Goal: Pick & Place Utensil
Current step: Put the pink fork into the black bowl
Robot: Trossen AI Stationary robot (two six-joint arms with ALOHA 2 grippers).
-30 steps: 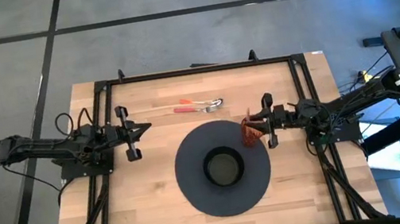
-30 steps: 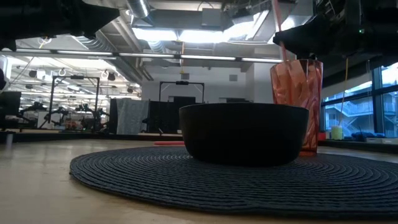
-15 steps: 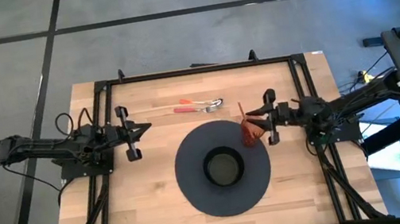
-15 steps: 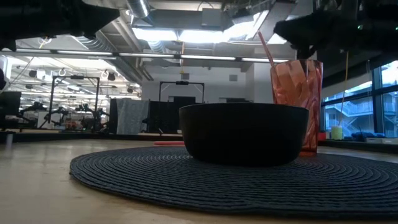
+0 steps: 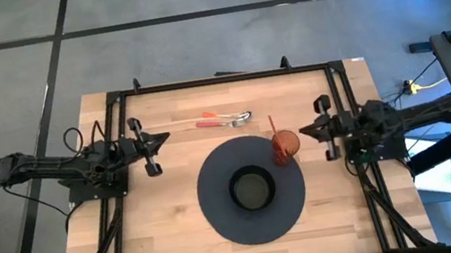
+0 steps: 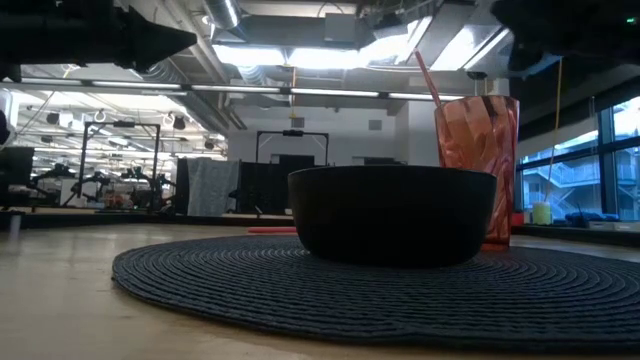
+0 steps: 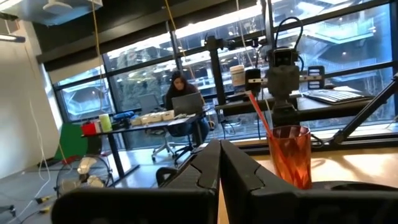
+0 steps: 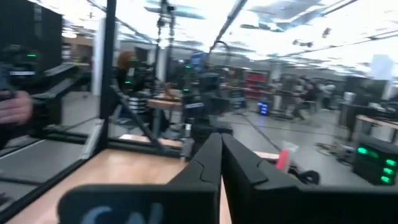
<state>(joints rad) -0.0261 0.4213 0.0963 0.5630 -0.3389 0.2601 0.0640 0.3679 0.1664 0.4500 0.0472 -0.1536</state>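
Observation:
A red ribbed cup point(image 5: 286, 146) stands upright on the far right rim of the dark round mat point(image 5: 219, 202). A thin red-handled utensil point(image 5: 273, 126) stands in the cup, and its handle leans on the cup's rim toward the far left; it also shows in the low view point(image 6: 428, 78) and the left wrist view point(image 7: 258, 115). More red-handled utensils point(image 5: 225, 120) lie on the wood beyond the mat. My right gripper point(image 5: 303, 131) is shut and empty, just right of the cup. My left gripper point(image 5: 164, 138) is shut and empty at the table's left.
A black bowl point(image 5: 252, 188) sits at the mat's middle and fills the centre of the low view point(image 6: 392, 212). A black frame point(image 5: 218, 79) runs round the tabletop. Bare wood lies left of and in front of the mat.
My right gripper has let go of the red utensil's handle above the cup and drawn back toward the table's right edge, turning about its wrist. The utensil has tipped from upright and now leans in the cup. My left gripper has turned about its wrist in place.

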